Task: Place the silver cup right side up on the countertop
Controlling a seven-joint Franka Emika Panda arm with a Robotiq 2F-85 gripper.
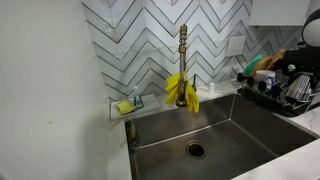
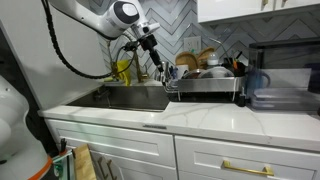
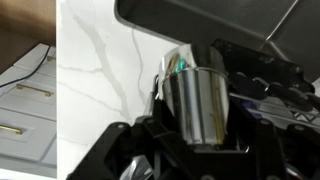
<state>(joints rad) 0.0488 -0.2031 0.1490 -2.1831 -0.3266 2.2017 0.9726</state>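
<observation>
Exterior views share sink (image 1: 240, 130) (image 2: 130, 98); wrist close over countertop (image 3: 100, 70).

glossy white rounded robot arm (image 2: 95, 15), dark round joint cap (image 2: 126, 12), thick black cable (image 2: 58, 50) looping off it, chunky matte black two-finger gripper (image 2: 163, 76)

A home kitchen: a stainless steel sink (image 1: 250, 125) with a brass faucet (image 1: 183, 45) sits below a grey chevron-tiled backsplash (image 1: 130, 35), with yellow gloves (image 1: 182, 92) draped over the tap. A loaded dish rack (image 2: 205, 90) stands on the white veined countertop (image 2: 220, 118), above white drawers (image 2: 120, 150) with brass pulls (image 2: 247, 168)
</observation>
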